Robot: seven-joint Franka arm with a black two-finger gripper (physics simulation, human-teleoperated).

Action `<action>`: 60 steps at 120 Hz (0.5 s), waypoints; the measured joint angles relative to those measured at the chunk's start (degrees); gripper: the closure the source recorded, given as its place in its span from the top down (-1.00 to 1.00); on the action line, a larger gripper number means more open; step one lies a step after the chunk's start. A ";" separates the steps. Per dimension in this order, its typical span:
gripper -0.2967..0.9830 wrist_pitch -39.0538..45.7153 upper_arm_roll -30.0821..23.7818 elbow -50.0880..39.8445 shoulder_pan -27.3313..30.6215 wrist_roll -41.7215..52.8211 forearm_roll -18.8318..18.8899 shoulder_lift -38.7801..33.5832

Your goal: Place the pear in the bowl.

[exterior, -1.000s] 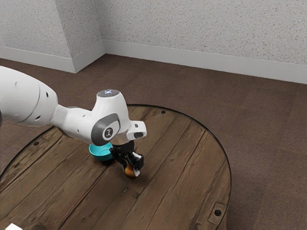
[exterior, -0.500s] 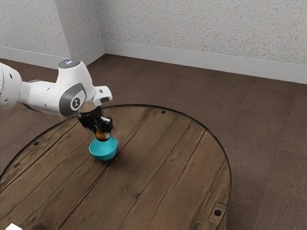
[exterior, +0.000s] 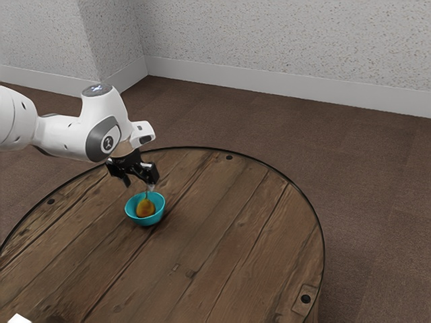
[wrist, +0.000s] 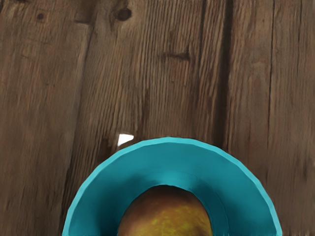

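Well, we hold our gripper [exterior: 139, 186] just above the turquoise bowl [exterior: 145, 221], its jaws spread apart. The pear [exterior: 145, 207] sits inside the bowl, narrow end up, and the bowl stands on the round wooden table [exterior: 236, 242]. In our wrist view, we see the pear's mottled yellow-brown skin with the bowl's wall curving around it.

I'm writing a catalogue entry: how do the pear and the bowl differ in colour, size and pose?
The pear is mottled yellow-brown; the bowl is plain turquoise. The bowl is wider than the pear. The pear sits inside the bowl, while the bowl stands upright on the table. Both look rounded.
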 joint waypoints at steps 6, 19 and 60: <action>0.37 -0.03 0.00 -0.25 -0.12 0.16 -0.07 -0.52; 0.44 -0.11 0.02 -0.48 -0.75 0.49 -0.13 -3.91; 0.52 -23.84 -0.94 21.11 -2.10 -0.28 -0.70 -7.44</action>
